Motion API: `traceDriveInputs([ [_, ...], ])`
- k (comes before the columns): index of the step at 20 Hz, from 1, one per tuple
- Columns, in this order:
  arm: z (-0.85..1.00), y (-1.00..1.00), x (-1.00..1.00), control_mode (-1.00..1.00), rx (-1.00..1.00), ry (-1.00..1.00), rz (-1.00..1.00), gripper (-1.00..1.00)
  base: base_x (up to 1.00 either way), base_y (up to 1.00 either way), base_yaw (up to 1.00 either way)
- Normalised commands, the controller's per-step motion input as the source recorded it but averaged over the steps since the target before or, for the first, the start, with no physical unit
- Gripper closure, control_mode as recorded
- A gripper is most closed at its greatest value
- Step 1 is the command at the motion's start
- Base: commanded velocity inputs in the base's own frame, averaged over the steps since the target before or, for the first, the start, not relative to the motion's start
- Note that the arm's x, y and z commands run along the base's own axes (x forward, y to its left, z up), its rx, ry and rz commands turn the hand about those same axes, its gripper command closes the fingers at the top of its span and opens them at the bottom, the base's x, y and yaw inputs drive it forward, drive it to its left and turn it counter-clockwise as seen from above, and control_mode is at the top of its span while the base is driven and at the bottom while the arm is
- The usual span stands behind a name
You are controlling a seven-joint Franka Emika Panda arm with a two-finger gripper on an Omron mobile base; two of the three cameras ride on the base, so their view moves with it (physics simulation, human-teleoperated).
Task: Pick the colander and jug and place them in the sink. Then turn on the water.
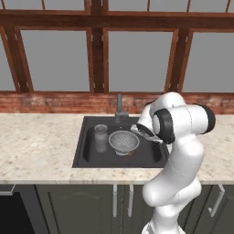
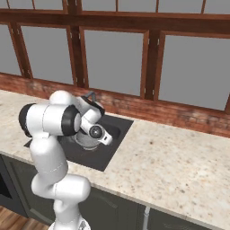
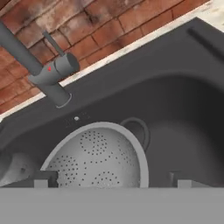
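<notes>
My end effector hangs wide open over the sink, holding nothing; its two tips stand far apart at the bottom of the hand view, one on each side of the colander. The colander sits directly below and between my tips, resting on the sink floor, its rim upward. The jug stands upright in the sink too, just beside the colander on its far side from my arm; in the hand view I take the pale curved shape at the lower left edge to be its rim, cut off.

So, as I judge it, both vessels are placed and what remains is the water. The faucet lies ahead of my end effector and up toward the brick wall, beyond the colander's far rim. Its slim lever sticks up from the valve body, slanting toward the wall, and its spout runs off the upper left of the hand view, so I cannot see the outlet. No stream falls from it that I can make out.

From the right base view my own arm covers most of the sink and the colander. The drain peeks out just behind the colander's rim.
</notes>
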Motion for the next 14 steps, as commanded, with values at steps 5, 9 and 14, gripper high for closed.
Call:
traceDriveInputs([
  [5, 0.45, 0.00, -0.09, -1.00, 0.00, -0.29, 0.07, -1.00, 0.00, 0.00, 0.00],
  [9, 0.39, 0.00, -0.20, -1.00, -0.05, -0.30, 0.06, -1.00, 0.00, 0.00, 0.00],
  [14, 0.17, 0.00, -0.16, -1.00, -0.10, -0.27, 0.02, -1.00, 0.00, 0.00, 0.00],
])
